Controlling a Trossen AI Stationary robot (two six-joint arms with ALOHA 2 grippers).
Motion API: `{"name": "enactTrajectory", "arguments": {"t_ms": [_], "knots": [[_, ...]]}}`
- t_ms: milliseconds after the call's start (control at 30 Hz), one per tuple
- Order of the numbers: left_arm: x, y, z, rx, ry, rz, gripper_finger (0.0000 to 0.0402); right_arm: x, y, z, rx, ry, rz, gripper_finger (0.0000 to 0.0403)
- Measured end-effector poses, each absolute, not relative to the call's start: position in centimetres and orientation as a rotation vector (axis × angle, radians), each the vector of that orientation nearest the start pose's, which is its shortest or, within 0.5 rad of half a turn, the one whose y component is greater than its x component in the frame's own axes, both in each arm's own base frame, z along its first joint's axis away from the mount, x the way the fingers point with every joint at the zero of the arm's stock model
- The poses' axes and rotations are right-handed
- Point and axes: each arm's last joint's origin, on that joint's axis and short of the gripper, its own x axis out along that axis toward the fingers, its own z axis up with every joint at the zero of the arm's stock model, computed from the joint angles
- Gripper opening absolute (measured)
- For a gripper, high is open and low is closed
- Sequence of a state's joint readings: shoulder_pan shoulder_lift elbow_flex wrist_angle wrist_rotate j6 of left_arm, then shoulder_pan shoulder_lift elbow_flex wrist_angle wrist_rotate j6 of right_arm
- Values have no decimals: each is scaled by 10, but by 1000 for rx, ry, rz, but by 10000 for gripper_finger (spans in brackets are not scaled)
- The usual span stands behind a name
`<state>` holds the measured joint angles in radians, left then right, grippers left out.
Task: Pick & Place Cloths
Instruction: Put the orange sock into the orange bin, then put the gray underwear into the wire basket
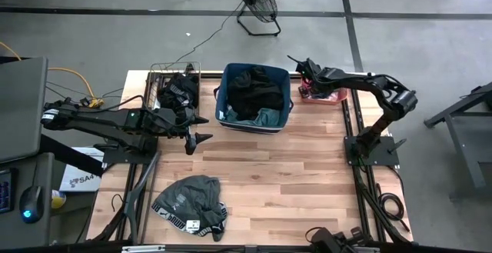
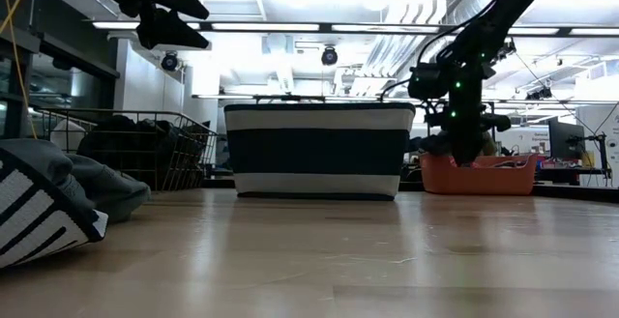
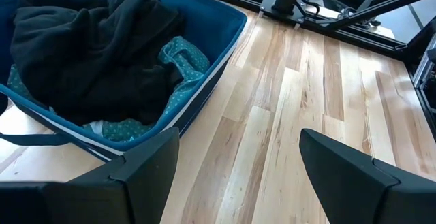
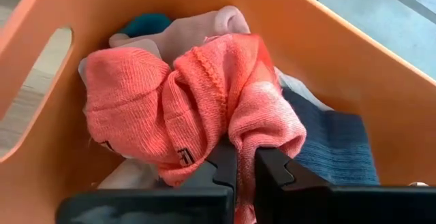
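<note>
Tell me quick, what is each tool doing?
Left tool: open, holding nothing, beside the blue bin.
Right tool: shut on the bright pink cloth in the coral tub.

Black and teal cloths [image 3: 102,54] in blue, white-striped bin [image 1: 283,91]

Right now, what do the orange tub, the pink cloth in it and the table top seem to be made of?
Tub: probably plastic, smooth matte walls with a moulded handle slot. Pink cloth: knitted fabric, ribbed stitches show. Table top: wood, pale strips with visible grain and a slight sheen, perhaps varnished.
</note>
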<state>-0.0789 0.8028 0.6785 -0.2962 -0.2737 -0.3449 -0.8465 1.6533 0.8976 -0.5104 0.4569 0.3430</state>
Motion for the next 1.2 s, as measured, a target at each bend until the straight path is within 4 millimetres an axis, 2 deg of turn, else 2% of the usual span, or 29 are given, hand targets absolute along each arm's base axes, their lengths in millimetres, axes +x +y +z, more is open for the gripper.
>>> {"name": "enactTrajectory", "arguments": {"t_ms": [100, 200, 367, 533, 667, 800, 1033, 1200], "knots": [[175, -6, 284, -265, 376, 261, 299, 182, -225, 156, 512, 1114, -1343, 18], [175, -6, 284, -265, 377, 261, 299, 180, -222, 159, 519, 1106, -1360, 46], [175, -6, 284, -265, 376, 261, 299, 179, -216, 172, 499, 1092, -1307, 121], [175, -6, 284, -265, 376, 261, 299, 176, -211, 192, 476, 1014, -1295, 208], [174, -6, 284, -265, 376, 261, 299, 171, -205, 210, 472, 953, -1272, 256], [174, -6, 284, -266, 375, 261, 299, 165, -199, 226, 461, 887, -1297, 275], [174, -6, 284, -266, 376, 261, 299, 151, -182, 251, 460, 818, -1299, 278], [175, -6, 283, -265, 377, 261, 299, 144, -157, 261, 498, 782, -1207, 278]]}}
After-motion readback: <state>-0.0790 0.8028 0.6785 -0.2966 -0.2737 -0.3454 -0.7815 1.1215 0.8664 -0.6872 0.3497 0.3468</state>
